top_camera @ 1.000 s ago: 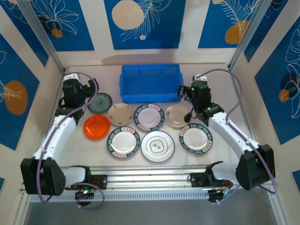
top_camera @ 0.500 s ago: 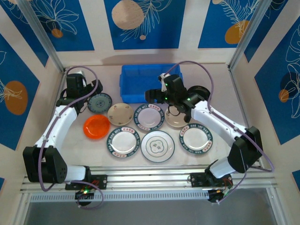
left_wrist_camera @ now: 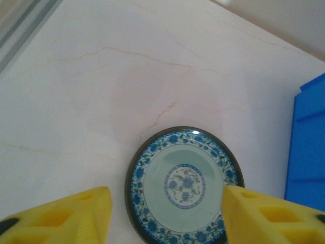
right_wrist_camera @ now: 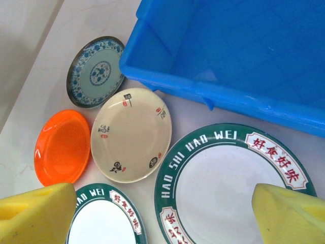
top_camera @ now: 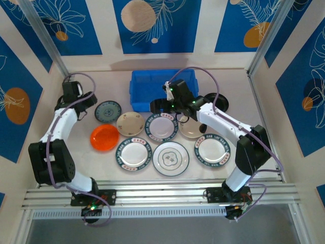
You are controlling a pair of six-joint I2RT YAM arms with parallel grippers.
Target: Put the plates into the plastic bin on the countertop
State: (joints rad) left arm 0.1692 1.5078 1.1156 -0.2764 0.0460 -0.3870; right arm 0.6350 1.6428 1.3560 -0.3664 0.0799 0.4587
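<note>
pale table [top_camera: 244,84] first, with the blue bin [top_camera: 144,91] at its far middle. the plates lie on the table in front of the bin and beside it. a green-rimmed plate [top_camera: 162,126] sits just beside the bin's near wall. a cream plate [top_camera: 130,123] is just to its left (small dark marks on it), and an orange plate [top_camera: 104,137] is further left. a teal plate [top_camera: 107,111] lies near the bin's left end, and a black plate [top_camera: 216,101] is by its right end, partly behind the right arm. more green-rimmed ones fill the near row. the right tool [right_wrist_camera: 162,213] hangs over the green-rimmed plate, fingers spread wide, gripping nothing. the left tool [left_wrist_camera: 165,218] hovers above the teal plate, yellow fingers [left_wrist_camera: 61,216] apart either side, holding nothing.
</note>
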